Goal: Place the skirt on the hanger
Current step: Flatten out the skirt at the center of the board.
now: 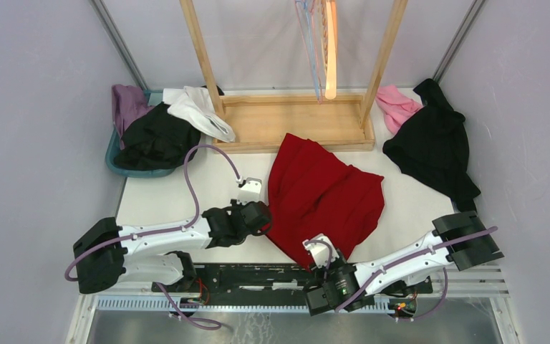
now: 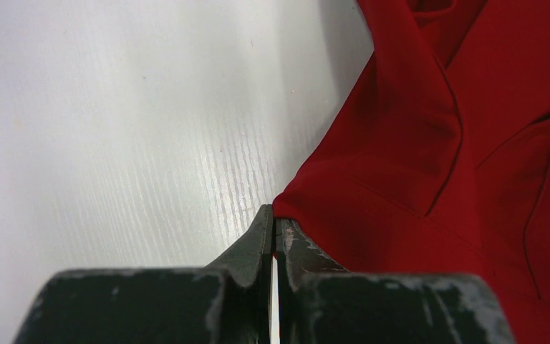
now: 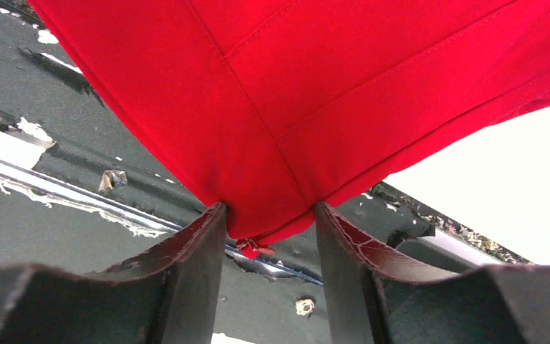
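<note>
The red skirt (image 1: 326, 193) lies crumpled on the white table, its near corner hanging over the front edge. My left gripper (image 1: 265, 218) is at the skirt's left edge; in the left wrist view it (image 2: 273, 215) is shut on a fold of the skirt (image 2: 437, 143). My right gripper (image 1: 309, 259) is at the near corner; in the right wrist view its jaws (image 3: 271, 215) stand apart with the skirt's corner (image 3: 315, 93) between them, over the black rail. The hangers (image 1: 326, 43) hang from the rack at the top.
The wooden rack's base (image 1: 293, 122) stands behind the skirt. A teal basket (image 1: 114, 161) holding a black garment sits at the back left, with white (image 1: 200, 111) and purple (image 1: 125, 104) clothes by it. A black garment (image 1: 433, 143) and a pink one (image 1: 395, 104) lie at the right.
</note>
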Robot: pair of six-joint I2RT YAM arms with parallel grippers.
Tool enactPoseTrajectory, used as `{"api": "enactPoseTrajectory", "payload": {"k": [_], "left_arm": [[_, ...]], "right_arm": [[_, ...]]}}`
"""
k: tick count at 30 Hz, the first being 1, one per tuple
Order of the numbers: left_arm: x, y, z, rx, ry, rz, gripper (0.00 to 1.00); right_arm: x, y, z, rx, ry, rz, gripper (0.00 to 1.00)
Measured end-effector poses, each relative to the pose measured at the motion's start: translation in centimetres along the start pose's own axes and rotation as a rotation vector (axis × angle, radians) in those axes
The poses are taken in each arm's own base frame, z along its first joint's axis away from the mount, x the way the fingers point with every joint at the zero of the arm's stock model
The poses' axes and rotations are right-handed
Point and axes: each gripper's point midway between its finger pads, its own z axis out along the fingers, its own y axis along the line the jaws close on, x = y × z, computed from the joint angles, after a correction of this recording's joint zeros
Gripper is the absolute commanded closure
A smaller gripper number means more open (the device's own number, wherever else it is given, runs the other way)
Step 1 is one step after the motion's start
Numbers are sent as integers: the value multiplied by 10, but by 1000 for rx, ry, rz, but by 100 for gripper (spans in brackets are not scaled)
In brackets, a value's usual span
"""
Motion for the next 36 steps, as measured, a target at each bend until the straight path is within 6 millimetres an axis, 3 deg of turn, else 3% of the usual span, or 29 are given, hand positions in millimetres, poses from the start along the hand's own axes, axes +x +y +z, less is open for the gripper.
{"api": "enactPoseTrajectory", "payload": {"k": [3,8,14,17,20,25,32,36], "left_arm": [[0,0,0,0,2,1,97],[1,-1,1,0,5,3,97],[-8,-6,-3,11,-2,-5,97],[-27,-13,-12,28,-22,-21,97],[-57,-23,-28,62,-63,-36,97],[-133,-40,-75,140,-173,-74,97],[-245,-48,-134,161,-319,-84,97],[-303,-29,-144,113,-370,-118,97]], "right_arm": [[3,-1,4,2,0,10,60],[6,-2,9,-14,-13,61,98],[-5,-15,-1,-21,-44,102,99],[-28,-23,-22,-44,-82,139,99],[-67,-28,-52,-100,-154,200,99],[-128,-54,-100,-123,-267,250,99],[-207,-114,-150,-9,-398,260,99],[-248,-160,-182,66,-479,282,99]]}}
